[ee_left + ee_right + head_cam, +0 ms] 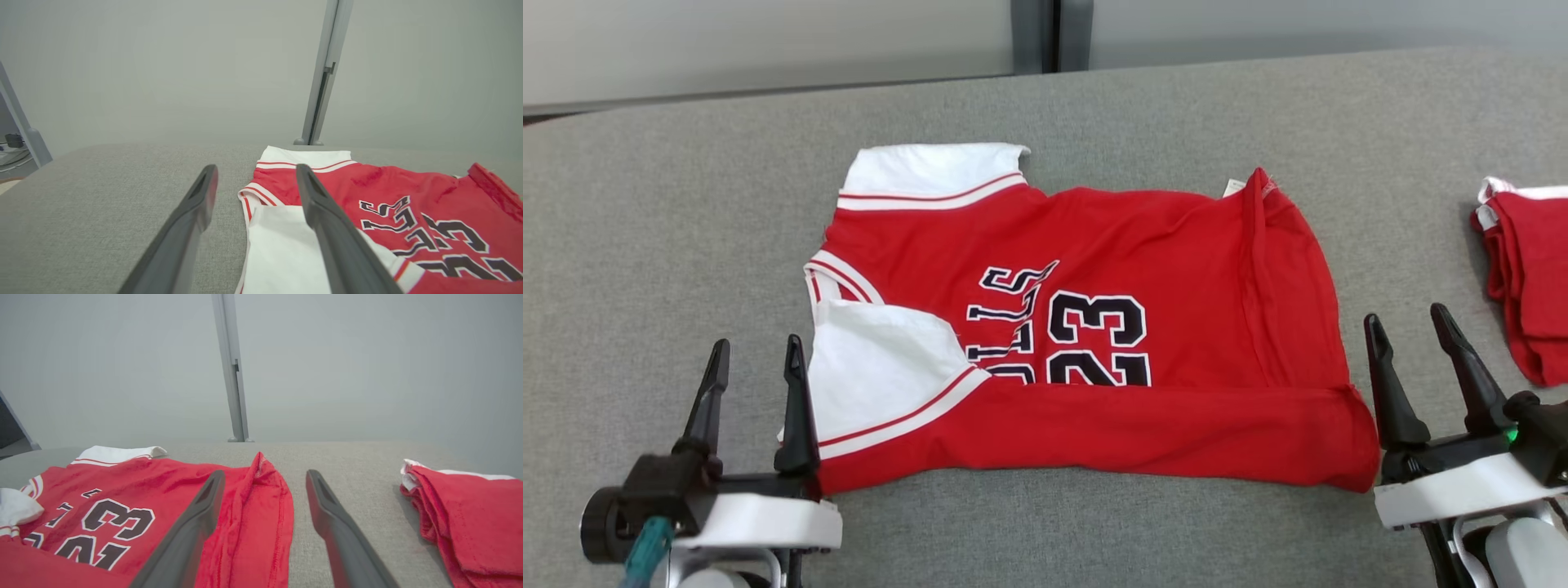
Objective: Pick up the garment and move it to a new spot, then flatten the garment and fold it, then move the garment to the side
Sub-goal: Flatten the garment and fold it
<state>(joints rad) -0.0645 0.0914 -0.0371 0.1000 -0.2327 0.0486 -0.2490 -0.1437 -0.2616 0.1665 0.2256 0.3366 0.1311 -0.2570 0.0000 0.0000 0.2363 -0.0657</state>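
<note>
firstly, bench point(686, 204): grey woven cover with some grip, so cloth will probably drag on it rather than slide.
garment point(1176, 245): red jersey with white sleeves, spread across the middle of the bench, neck toward the left, hem toward the right. the near long edge is turned over onto the number print (so the folding looks part done, judging from how it lies).
garment feel: likely very light and quite limp. it will sag and crumple between two holds, it has no stiff part, and it is neither fragile nor slippery.
garment hold: best pinched at the two ends of the near folded edge, through both layers, one end per pincer, and kept taut so the fold does not fall open.
folded pile point(1527, 278): another red garment, stacked at the right edge of the bench, well apart from the jersey.
left pincer point(756, 343): fingers spread wide with nothing between them, the inner finger at the edge of the near white sleeve.
right pincer point(1405, 314): also spread wide and empty, just beside the jersey's near right corner.
near white sleeve point(874, 359): lies flat over the red body. as a loose single flap, it is a poor place to lift from.
ridge point(1258, 245): raised crease near the hem end that needs smoothing.
</note>
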